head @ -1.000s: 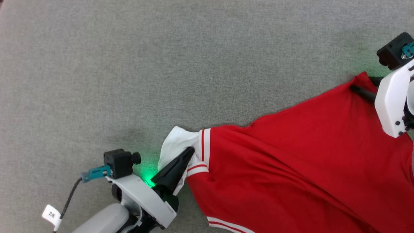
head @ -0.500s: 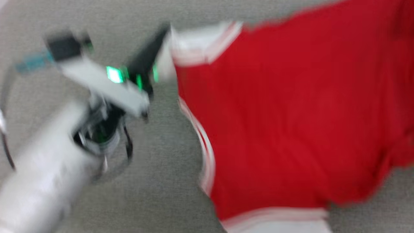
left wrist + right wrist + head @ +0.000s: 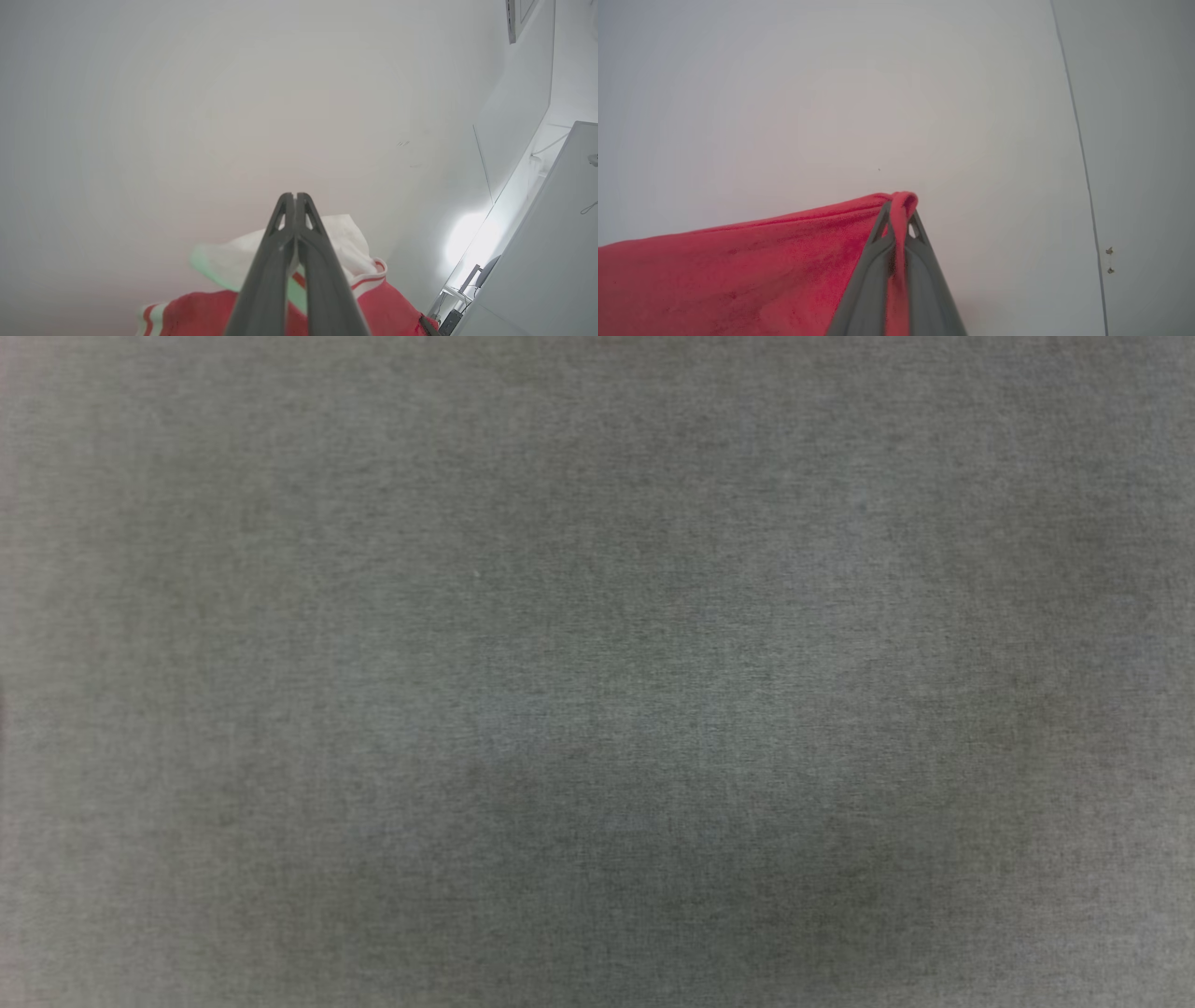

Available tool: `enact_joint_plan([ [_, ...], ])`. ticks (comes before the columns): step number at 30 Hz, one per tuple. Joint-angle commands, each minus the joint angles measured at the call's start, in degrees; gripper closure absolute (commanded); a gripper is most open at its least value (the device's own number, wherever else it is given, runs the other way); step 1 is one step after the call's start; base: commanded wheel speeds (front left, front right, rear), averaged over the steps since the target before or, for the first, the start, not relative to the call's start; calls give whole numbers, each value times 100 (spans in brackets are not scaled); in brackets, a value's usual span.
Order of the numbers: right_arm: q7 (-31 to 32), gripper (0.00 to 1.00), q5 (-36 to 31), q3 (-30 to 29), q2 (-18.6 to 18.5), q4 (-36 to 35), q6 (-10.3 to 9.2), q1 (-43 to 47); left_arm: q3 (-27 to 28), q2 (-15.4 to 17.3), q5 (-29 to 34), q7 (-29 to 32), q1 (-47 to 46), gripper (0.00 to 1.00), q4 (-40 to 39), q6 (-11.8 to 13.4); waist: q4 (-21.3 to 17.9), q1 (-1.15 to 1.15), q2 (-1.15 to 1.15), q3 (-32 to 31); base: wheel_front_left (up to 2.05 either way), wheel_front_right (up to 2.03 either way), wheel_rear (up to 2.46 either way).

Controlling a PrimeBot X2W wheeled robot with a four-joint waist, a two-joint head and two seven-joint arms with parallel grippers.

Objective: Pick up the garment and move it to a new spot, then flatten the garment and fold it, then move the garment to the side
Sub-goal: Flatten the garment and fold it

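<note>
The left gripper (image 3: 295, 197) is pinching the garment (image 3: 397, 308) by its white sleeve (image 3: 348, 242), while the right gripper (image 3: 899, 211) is clamping its bunched red edge, a pale wall (image 3: 784, 93) showing beyond.

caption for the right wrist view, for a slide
The right tool shut on a bunched red edge of the garment, holding it up before a plain pale wall.

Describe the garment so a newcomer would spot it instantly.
Against the pale wall in the right wrist view, the right end effector pinches a corner of the garment. The left end effector holds its sleeve. It is bright red cloth, with a white sleeve trimmed in red stripes.
</note>
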Motion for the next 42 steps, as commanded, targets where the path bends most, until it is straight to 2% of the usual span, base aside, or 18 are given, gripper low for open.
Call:
enact_joint_plan([
  [1, -28, 100, -72, 44, 27, 116, -4, 64, -61, -40, -5, 28, 106, 100, 103, -32, -56, 0, 0, 43, 0, 0, 0],
  [5, 77, 100, 73, 90, 155, 355, -4, 441, -285, -42, 52, -25, 651, 100, 219, -71, -25, 0, 0, 49, 0, 0, 0],
  [8, 349, 100, 141, 290, 188, 329, -4, 963, -407, -77, -96, -207, 1482, 100, -204, -64, -2, 0, 0, 49, 0, 0, 0],
  [12, 650, 100, 446, 508, 71, -168, -4, 1853, -515, 130, -295, -525, 2908, 100, -997, -65, 11, 0, 0, 51, 0, 0, 0],
  [14, 719, 100, 580, 599, -116, -557, -4, 2383, -711, 224, -266, -634, 3612, 100, -1466, -65, 33, 0, 0, 23, 0, 0, 0],
  [17, 706, 100, 828, 698, -450, -1200, -4, 3185, -1129, 536, -18, -772, 4626, 100, -2062, -66, 72, 0, 0, -99, 0, 0, 0],
  [21, 666, 100, 1215, 684, -885, -2036, -3, 4223, -1362, 850, -14, -918, 5722, 100, -2916, -66, 138, 0, 0, -319, 0, 0, 0],
  [23, 682, 100, 1393, 661, -1079, -2478, -3, 4743, -1381, 992, -42, -970, 6222, 100, -3339, -66, 147, 0, 0, -454, 0, 0, 0],
  [24, 682, 100, 1393, 661, -1079, -2478, -3, 4743, -1381, 992, -42, -970, 6222, 100, -3339, -66, 147, 0, 0, -454, 0, 0, 0],
  [28, 711, 100, 1603, 630, -1420, -3239, -3, 5701, -1330, 1342, 58, -1013, 7116, 100, -4016, -66, 125, 0, 0, -684, 0, 0, 0],
  [33, 835, 100, 1850, 477, -1796, -4030, -4, 6763, -1018, 1593, 167, -1032, 8099, 100, -4674, -58, 88, 0, 0, -884, 0, 0, 0],
  [42, 895, 100, 1875, 62, -2264, -5262, -4, 8507, -678, 1928, 524, -1024, 9542, 100, -5998, 255, -24, 0, 0, -1069, 0, 0, 0],
])
